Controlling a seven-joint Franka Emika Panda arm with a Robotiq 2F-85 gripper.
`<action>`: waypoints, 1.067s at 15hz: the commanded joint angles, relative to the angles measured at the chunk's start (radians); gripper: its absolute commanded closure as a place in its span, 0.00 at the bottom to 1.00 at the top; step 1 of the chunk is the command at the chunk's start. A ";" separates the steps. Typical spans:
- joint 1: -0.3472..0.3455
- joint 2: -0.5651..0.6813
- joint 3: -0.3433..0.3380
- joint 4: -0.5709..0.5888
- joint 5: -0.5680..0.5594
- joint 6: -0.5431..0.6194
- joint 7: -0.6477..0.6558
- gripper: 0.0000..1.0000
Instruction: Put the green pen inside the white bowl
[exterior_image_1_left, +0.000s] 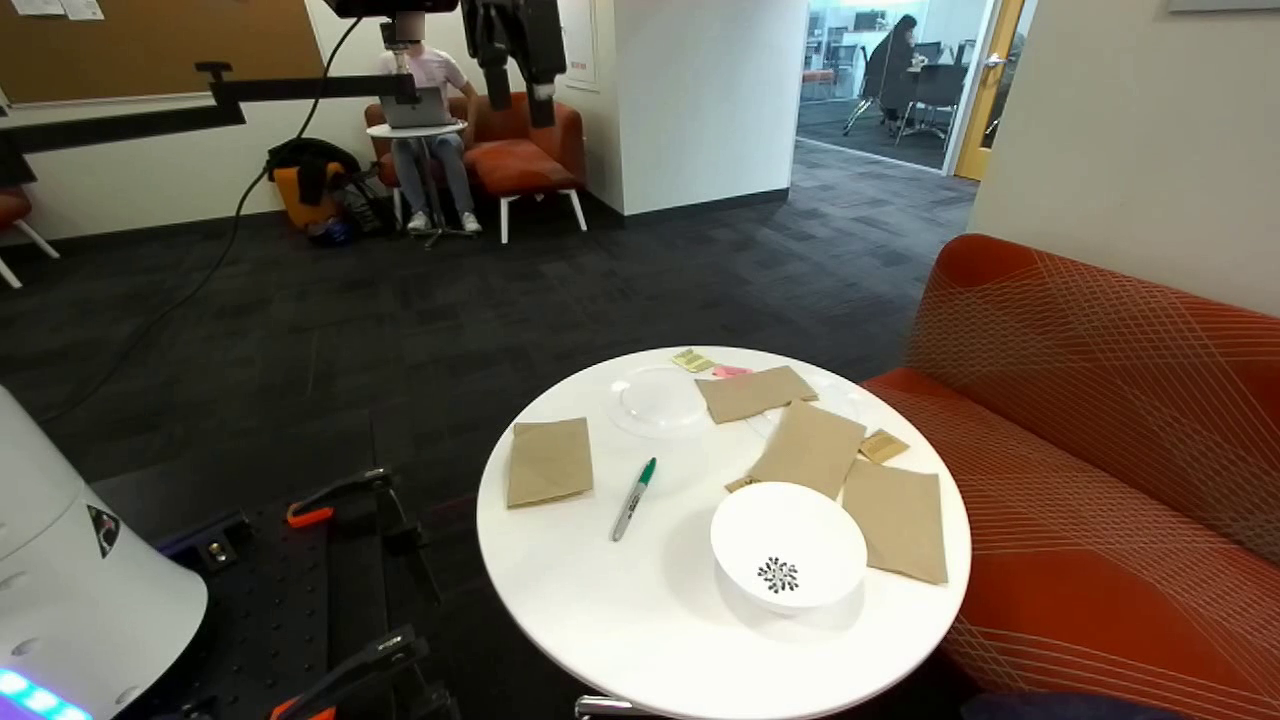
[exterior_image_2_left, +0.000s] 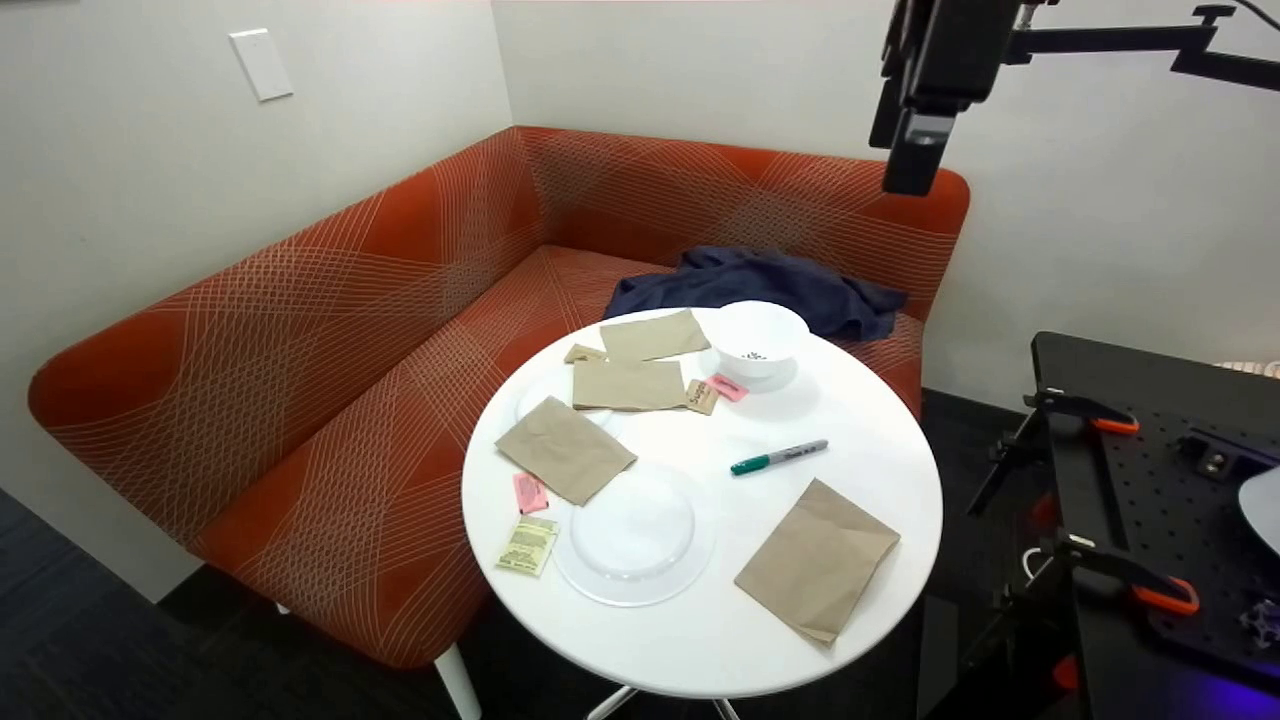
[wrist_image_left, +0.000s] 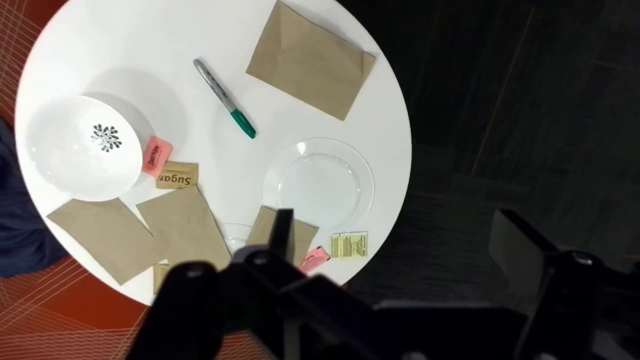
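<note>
The green pen, a marker with a green cap and grey barrel, lies flat on the white round table (exterior_image_1_left: 610, 610). It shows in both exterior views (exterior_image_1_left: 634, 499) (exterior_image_2_left: 779, 457) and in the wrist view (wrist_image_left: 225, 97). The white bowl stands upright with a dark speckled pattern inside. It shows in both exterior views (exterior_image_1_left: 785, 525) (exterior_image_2_left: 757, 328) and in the wrist view (wrist_image_left: 70, 150). The pen lies outside the bowl, apart from it. My gripper (wrist_image_left: 395, 220) is open and empty. In both exterior views it hangs high above the table level (exterior_image_1_left: 520, 100) (exterior_image_2_left: 898, 155), well away from pen and bowl.
Brown paper squares (exterior_image_1_left: 550, 462) (exterior_image_2_left: 820, 560) lie around the table. A clear plate (wrist_image_left: 320, 185) sits near the pen; another is partly covered by paper. Small pink, yellow and brown packets lie among them (wrist_image_left: 349, 245). A red couch (exterior_image_2_left: 330, 400) borders the table.
</note>
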 joint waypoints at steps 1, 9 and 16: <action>-0.009 -0.016 -0.020 -0.046 -0.017 0.025 -0.071 0.00; -0.037 0.013 -0.092 -0.091 -0.050 0.031 -0.255 0.00; -0.065 0.080 -0.110 -0.117 -0.166 0.105 -0.325 0.00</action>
